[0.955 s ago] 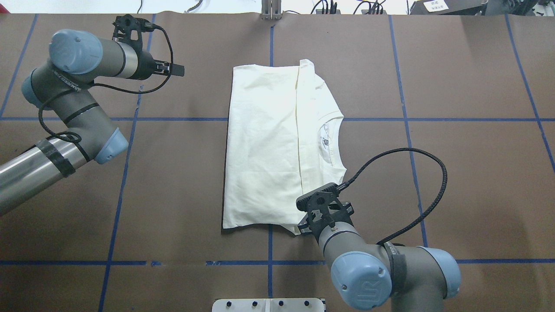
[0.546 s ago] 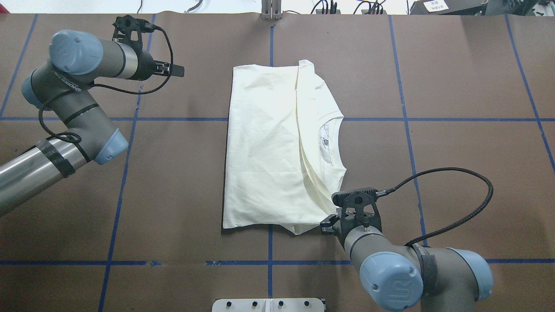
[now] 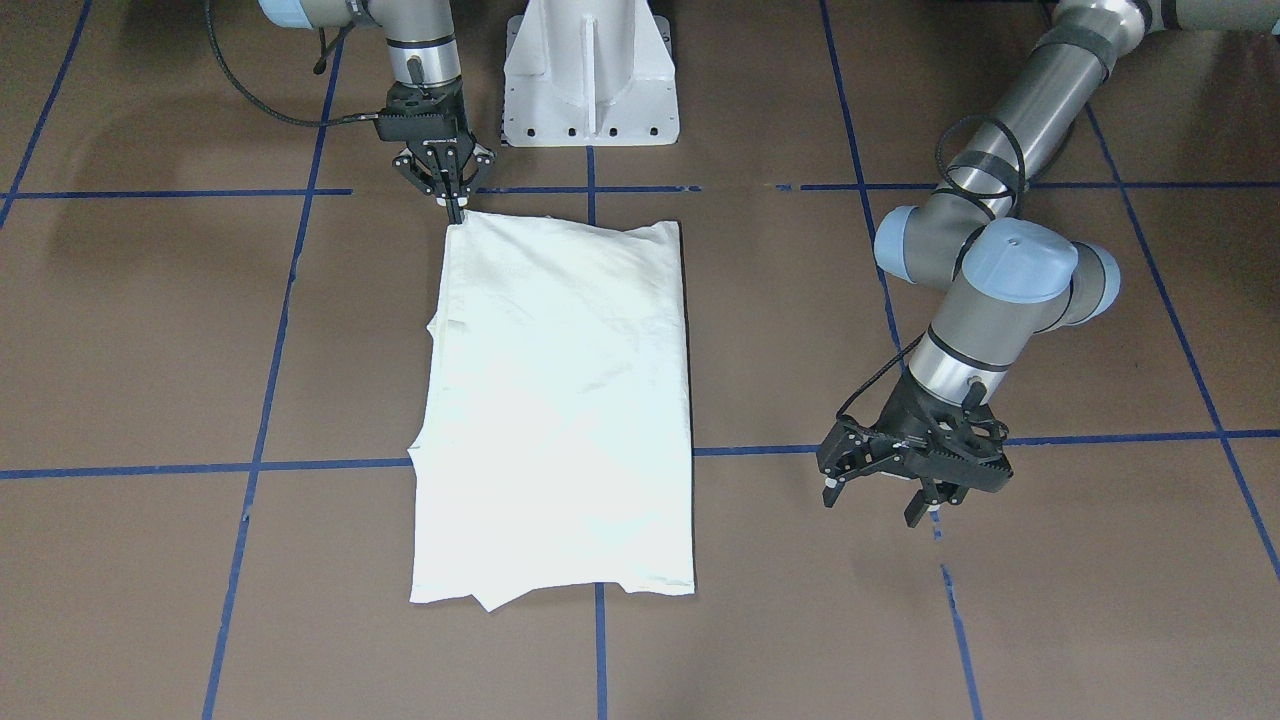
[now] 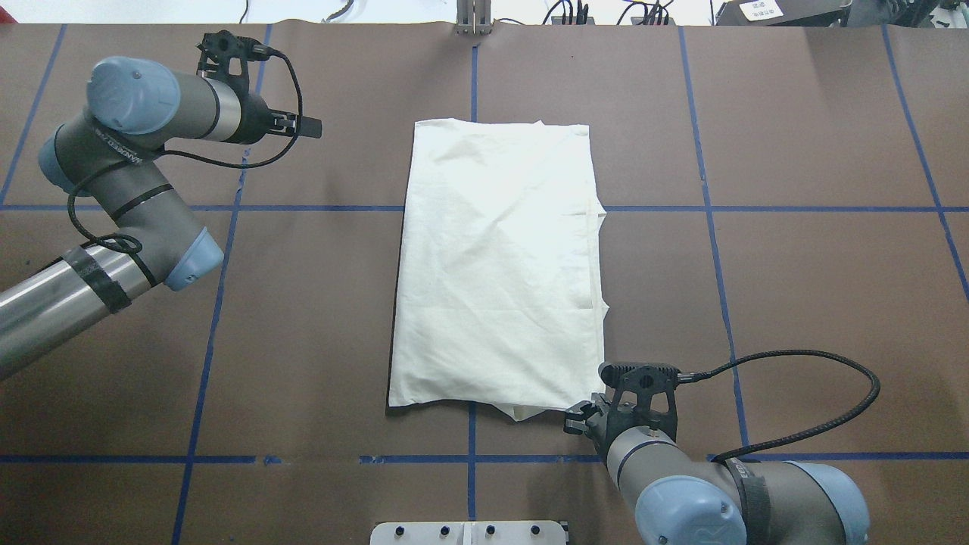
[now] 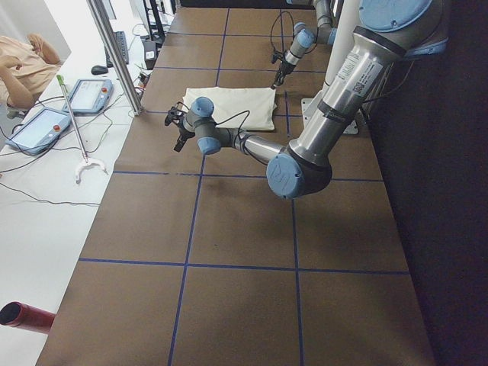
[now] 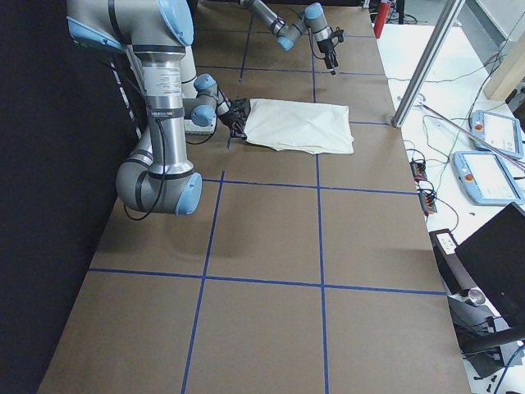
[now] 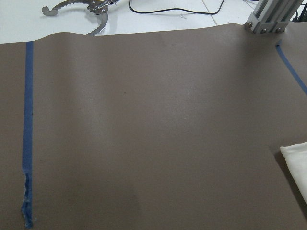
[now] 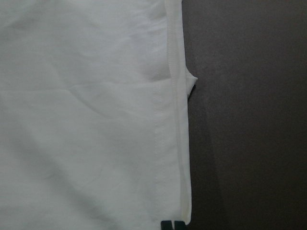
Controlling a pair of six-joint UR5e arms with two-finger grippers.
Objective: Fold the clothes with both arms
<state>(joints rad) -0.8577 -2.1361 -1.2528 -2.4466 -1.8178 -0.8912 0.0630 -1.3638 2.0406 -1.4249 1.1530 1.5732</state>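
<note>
The cream-white shirt point(image 4: 500, 257) lies folded into a tall rectangle at mid-table, plain side up, print hidden. It also shows in the front-facing view point(image 3: 560, 400). My right gripper point(image 3: 456, 208) stands at the shirt's corner nearest the robot, on its right side, with its fingers pinched together on the hem. The right wrist view shows that hem point(image 8: 175, 158) running to the dark fingertips point(image 8: 170, 224). My left gripper point(image 3: 880, 495) is open and empty, hovering above the bare table well left of the shirt point(image 4: 306, 125).
The white pedestal base point(image 3: 590, 80) stands at the robot's edge of the table. Blue tape lines point(image 4: 219, 303) grid the brown table cover. A metal post point(image 4: 473, 19) stands at the far edge. An operator point(image 5: 23, 61) and tablets point(image 5: 84, 95) are beyond it.
My right gripper has moved right and toward the robot, drawing the shirt's top layer across. The collar is now covered. The left arm has not moved.
</note>
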